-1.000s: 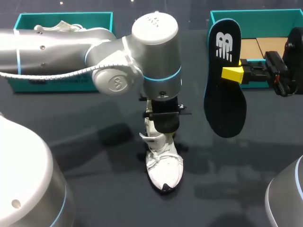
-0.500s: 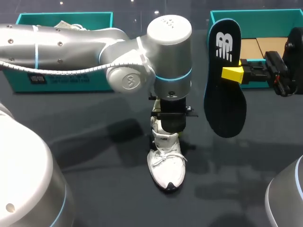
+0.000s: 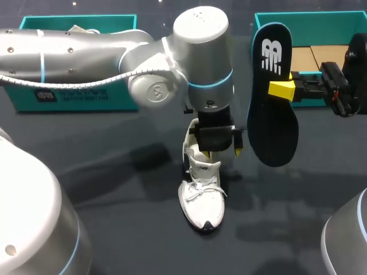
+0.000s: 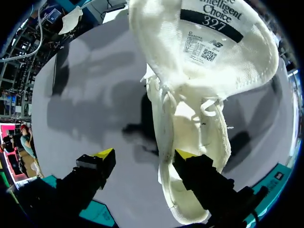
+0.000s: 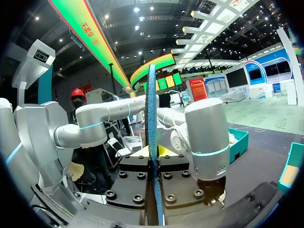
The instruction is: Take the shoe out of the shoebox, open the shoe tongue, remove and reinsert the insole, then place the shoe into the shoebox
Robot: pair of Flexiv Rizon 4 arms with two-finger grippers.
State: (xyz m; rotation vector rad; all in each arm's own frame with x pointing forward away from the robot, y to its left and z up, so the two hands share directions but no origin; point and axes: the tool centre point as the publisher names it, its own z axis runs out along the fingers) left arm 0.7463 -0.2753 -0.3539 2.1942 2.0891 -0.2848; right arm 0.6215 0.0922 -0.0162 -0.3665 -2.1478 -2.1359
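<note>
Gripping insole (image 3: 273, 114) upright, right pincer (image 3: 282, 90) hanging beside shoe (image 3: 202, 197); shoe lying on desk (image 3: 114, 189), toe toward robot, heel opening under left pincer (image 4: 144, 154), gaping wide, empty; left arm nearer.

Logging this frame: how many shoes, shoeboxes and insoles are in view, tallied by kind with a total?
Shoes: 2 (white shoe on the table; second shoe in the left shoebox)
Shoeboxes: 2 (left shoebox; right shoebox, both teal)
Insoles: 1 (black insole, held by the right gripper)
Total: 5
</note>
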